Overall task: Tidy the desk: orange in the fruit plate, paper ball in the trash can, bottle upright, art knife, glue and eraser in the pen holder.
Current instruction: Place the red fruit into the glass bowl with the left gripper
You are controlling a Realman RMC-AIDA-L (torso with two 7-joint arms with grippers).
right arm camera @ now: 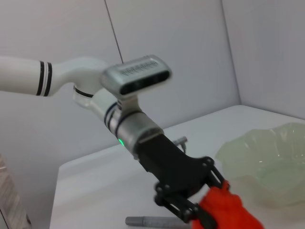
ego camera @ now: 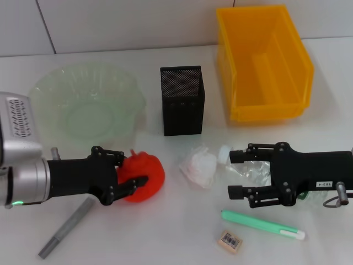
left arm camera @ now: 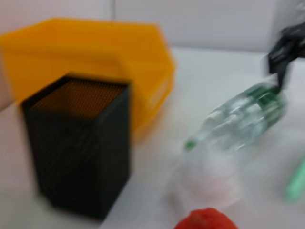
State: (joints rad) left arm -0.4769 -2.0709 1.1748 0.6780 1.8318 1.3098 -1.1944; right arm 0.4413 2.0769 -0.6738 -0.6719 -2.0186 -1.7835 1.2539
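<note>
A: Where does the orange (ego camera: 144,176) sit?

B: Held a little above the white table (ego camera: 138,237), just in front of the fruit plate (ego camera: 49,91) and not in it. The left gripper (ego camera: 128,170) is clenched on it, one finger (ego camera: 135,183) pressed across its front and the other behind it. The right wrist view shows the same grip from the far side, with the plate beyond.

A: And the right gripper (ego camera: 235,174)?

B: Its jaws stand apart, holding nothing, on either side of the bottle (ego camera: 255,170), which lies on its side with its white cap (ego camera: 223,153) toward the paper ball (ego camera: 198,167). The left wrist view shows the bottle (left arm camera: 240,117) lying flat too.

A: Where is the paper ball exactly?

B: On the table between the orange and the bottle cap, in front of the pen holder (ego camera: 182,100). The trash can (ego camera: 263,63) stands well behind, to the right of the holder.

A: What about the small things?

B: The eraser (ego camera: 230,241) lies at the front edge of the table, just in front of a green pen-shaped tool with a white tip (ego camera: 262,224). A grey stick (ego camera: 67,227) lies slanted under the left arm, near the front left.
</note>
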